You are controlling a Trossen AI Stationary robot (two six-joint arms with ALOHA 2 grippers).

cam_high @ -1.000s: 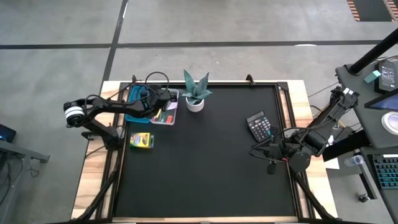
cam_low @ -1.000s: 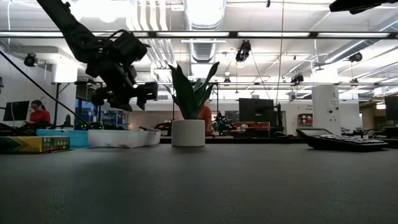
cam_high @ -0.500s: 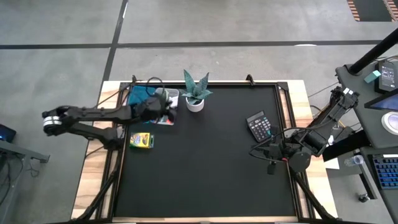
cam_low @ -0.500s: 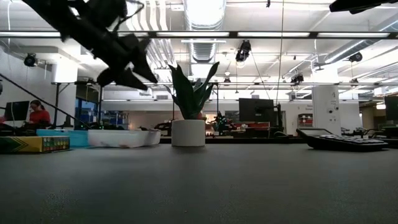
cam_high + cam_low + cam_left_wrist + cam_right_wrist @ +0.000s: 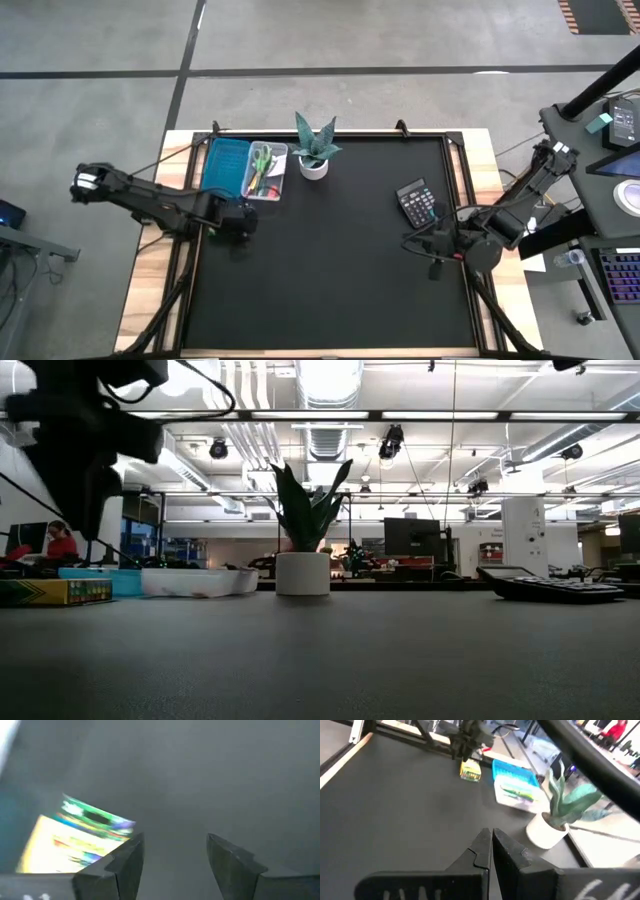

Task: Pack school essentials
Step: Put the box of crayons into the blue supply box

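The yellow crayon box [image 5: 75, 842] lies flat on the black mat near the table's left edge; it also shows in the low view [image 5: 55, 591]. My left gripper [image 5: 175, 857] hangs open above the mat, the box just off one finger, and in the high view [image 5: 236, 220] it covers the box. Behind it, a clear tray [image 5: 266, 172] holds pens, pencils and the green-handled scissors, next to a teal case [image 5: 225, 165]. My right gripper [image 5: 491, 845] is shut and waits by the table's right edge [image 5: 422, 245]. The red eraser and the white packet show in the clear tray.
A spiky green plant in a white pot [image 5: 315, 152] stands at the far edge beside the tray. A dark calculator [image 5: 417, 203] lies near my right gripper. The middle and near part of the black mat [image 5: 320, 270] is bare. People sit in the room behind.
My left gripper has swung from above the tray toward the table's near edge and now hangs over the crayon box. The arm has stretched out lower and farther left. The tray, the box and my right arm have stayed where they were.
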